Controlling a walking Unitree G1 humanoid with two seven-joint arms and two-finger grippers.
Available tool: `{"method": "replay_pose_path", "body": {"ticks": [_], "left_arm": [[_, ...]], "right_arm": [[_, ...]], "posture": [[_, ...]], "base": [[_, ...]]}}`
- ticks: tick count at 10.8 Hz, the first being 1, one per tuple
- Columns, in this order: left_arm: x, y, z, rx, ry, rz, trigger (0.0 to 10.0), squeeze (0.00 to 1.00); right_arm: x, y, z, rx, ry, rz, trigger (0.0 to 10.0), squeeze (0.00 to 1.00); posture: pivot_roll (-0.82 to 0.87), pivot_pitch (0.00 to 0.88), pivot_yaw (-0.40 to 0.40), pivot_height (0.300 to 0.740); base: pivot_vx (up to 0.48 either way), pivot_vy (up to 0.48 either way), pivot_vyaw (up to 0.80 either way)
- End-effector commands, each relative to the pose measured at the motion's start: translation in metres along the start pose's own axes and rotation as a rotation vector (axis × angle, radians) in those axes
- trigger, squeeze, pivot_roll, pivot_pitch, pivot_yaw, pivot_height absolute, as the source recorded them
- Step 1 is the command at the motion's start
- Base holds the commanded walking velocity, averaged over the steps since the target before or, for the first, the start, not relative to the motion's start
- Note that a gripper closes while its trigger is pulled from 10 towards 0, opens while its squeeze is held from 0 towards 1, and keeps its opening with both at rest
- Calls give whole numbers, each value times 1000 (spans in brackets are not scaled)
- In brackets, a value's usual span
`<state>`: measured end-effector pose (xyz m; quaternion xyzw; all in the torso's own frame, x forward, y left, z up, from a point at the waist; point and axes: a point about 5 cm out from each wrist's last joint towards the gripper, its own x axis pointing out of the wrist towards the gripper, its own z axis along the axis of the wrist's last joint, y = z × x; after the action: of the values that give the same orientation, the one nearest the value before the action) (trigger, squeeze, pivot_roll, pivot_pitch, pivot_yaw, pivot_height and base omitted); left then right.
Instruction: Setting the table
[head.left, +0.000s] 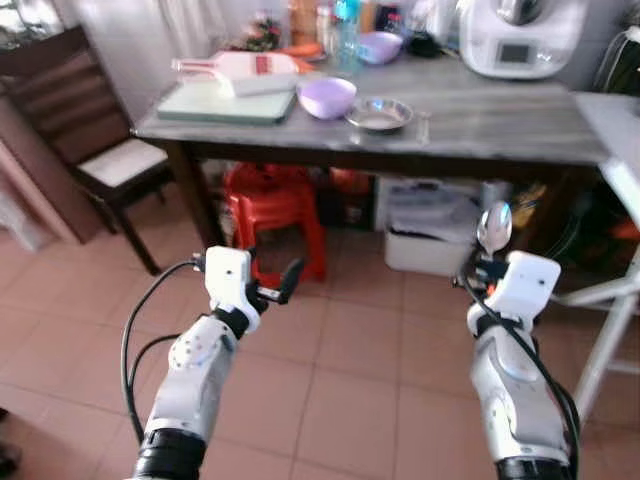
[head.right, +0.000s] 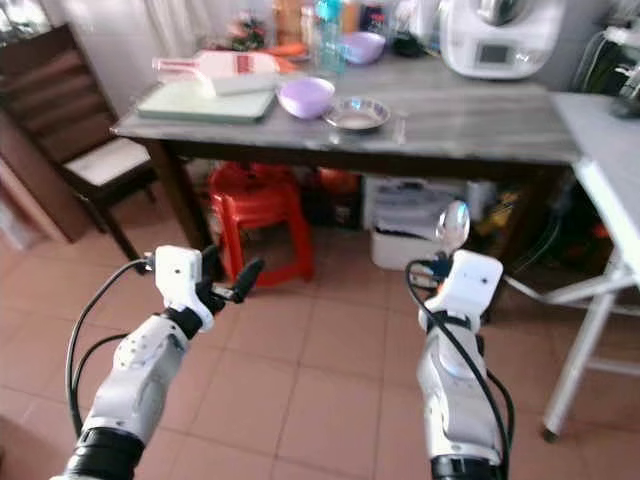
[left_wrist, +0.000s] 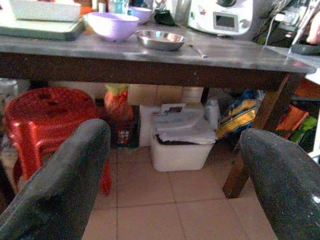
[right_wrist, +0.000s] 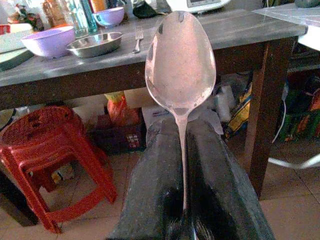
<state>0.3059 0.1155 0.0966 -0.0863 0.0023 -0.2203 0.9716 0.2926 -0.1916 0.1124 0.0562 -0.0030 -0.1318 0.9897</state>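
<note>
Short of the grey table (head.left: 480, 120), out on the tiled floor, the robot is standing with both arms raised. Its right gripper (right_wrist: 182, 150) is clenching a metal spoon (right_wrist: 180, 65) by the handle, bowl upward, the two black fingers (right_wrist: 150, 190) pressed flat against either side of the thin stem. Its left gripper (left_wrist: 175, 175) is hanging released, fingers spread wide, with nothing between them.

On the table, toward the side nearest the robot, a steel plate (head.left: 378, 114) is sitting just beside a lilac bowl (head.left: 327, 97), and a fork (right_wrist: 138, 39) is lying on the plate's far side from the bowl. Under the table a red stool (head.left: 272, 210) is standing.

I'd judge the spoon light, stiff and smooth, so it may be slipping or swivelling in a pinch that narrow. Holding it low on the handle looks sensible: the bowl stays free for laying down near the plate, probably alongside the fork.
</note>
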Motion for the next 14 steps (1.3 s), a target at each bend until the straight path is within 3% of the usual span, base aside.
{"method": "replay_pose_path", "body": {"ticks": [1, 14], "left_arm": [[5, -8, 3, 7, -8, -33, 10000, 0], [-1, -11, -1, 3, 7, -55, 10000, 0]], "right_arm": [[0, -11, 7, -4, -34, -32, 10000, 0], [-25, -28, 4, -84, -38, -24, 10000, 0]], "posture": [[-33, 0, 39, 740], [-58, 0, 50, 740]], "base": [[326, 0, 0], [338, 0, 0]]}}
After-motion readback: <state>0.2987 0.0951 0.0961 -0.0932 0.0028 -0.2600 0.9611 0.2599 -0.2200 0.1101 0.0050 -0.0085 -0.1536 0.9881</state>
